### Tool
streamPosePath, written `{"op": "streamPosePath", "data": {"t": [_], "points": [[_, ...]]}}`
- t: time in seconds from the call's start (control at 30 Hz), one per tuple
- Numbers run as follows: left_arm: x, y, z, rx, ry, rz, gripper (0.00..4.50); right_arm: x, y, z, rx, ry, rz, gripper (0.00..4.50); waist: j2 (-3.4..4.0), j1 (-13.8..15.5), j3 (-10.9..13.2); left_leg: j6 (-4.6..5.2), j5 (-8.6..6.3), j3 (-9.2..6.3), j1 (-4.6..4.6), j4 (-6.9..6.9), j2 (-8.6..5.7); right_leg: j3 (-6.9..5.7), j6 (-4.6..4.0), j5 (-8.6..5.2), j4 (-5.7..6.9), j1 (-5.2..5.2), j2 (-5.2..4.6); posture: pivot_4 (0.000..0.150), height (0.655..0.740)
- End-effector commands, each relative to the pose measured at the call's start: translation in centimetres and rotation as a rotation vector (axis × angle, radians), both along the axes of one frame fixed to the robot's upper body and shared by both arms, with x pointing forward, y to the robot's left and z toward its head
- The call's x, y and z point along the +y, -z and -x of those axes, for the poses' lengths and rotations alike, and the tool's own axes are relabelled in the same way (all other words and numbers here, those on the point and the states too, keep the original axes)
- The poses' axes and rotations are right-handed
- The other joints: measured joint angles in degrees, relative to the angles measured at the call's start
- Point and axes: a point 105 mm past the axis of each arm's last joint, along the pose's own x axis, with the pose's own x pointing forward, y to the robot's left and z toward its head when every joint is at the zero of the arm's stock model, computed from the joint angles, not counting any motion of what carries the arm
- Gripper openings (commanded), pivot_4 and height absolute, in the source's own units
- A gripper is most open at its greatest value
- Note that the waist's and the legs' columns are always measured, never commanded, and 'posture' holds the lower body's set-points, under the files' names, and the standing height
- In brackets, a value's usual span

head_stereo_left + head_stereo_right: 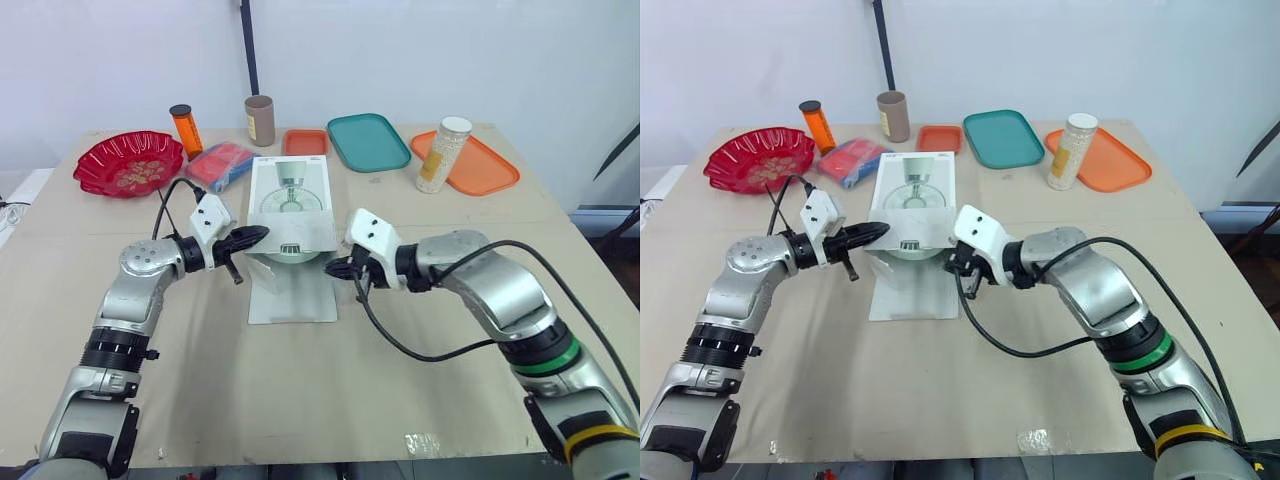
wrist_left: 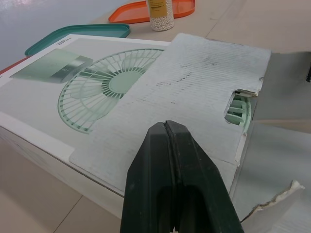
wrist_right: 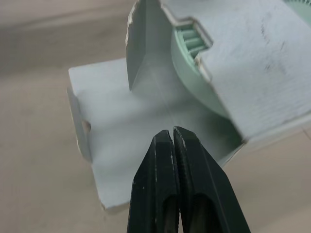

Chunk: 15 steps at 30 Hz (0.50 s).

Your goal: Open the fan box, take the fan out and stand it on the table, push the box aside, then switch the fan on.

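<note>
We see the tan bench carrying the white cardboard fan box at its middle, near flap open, the mint-green plastic fan inside, our left hand and right hand clenched empty, flanking the opening.

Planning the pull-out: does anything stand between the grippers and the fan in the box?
Yes. A cardboard flap covers the fan; only its green rim shows at the open end of the box. The left gripper and right gripper flank that opening, shut.
</note>
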Motion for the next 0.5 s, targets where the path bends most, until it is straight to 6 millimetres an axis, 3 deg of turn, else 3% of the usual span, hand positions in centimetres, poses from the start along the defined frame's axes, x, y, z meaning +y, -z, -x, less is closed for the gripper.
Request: {"op": "streamPosePath", "data": {"t": [0.03, 0.13, 0.27, 0.37, 0.5], "points": [[0.4, -0.2, -0.1, -0.016, -0.015, -0.003, 0.00, -0.5, -1.1, -0.2, -0.066, -0.009, 0.001, 0.07, 0.00, 0.0, 0.0, 0.00, 0.00, 0.00, 0.00, 0.00, 0.00, 0.00, 0.00, 0.00, 0.00, 0.00, 0.00, 0.150, 0.7400], [0.4, -0.3, -0.1, -0.018, -0.015, -0.002, 0.00, -1.5, -0.2, -1.7, -0.079, 0.056, 0.033, 0.07, -0.01, 0.0, 0.0, 0.00, 0.00, 0.01, 0.01, 0.00, 0.02, 0.00, 0.00, 0.00, 0.01, 0.00, 0.01, 0.150, 0.7400], [0.4, -0.2, -0.2, -0.019, -0.022, 0.001, 0.00, -1.3, 0.4, -4.1, -0.088, 0.177, 0.009, 0.07, -0.02, 0.0, 0.0, -0.05, 0.03, 0.02, 0.01, 0.01, 0.01, 0.01, 0.00, 0.00, 0.01, -0.01, 0.00, 0.150, 0.7400], [0.4, -0.1, -0.2, -0.021, -0.025, 0.002, 0.00, -1.2, 0.9, -4.7, -0.099, 0.189, 0.021, 0.07, -0.02, 0.0, 0.0, -0.15, 0.08, 0.08, 0.01, 0.00, 0.07, 0.02, -0.04, 0.02, 0.02, -0.04, 0.03, 0.150, 0.7400], [0.4, -0.2, -0.1, -0.022, -0.027, 0.002, 0.00, -1.3, 0.4, -6.3, -0.132, 0.261, -0.007, 0.07, -0.02, 0.0, 0.0, -0.15, 0.08, 0.11, 0.01, 0.00, 0.05, 0.03, -0.03, 0.03, 0.00, -0.04, 0.00, 0.150, 0.7400]]}}
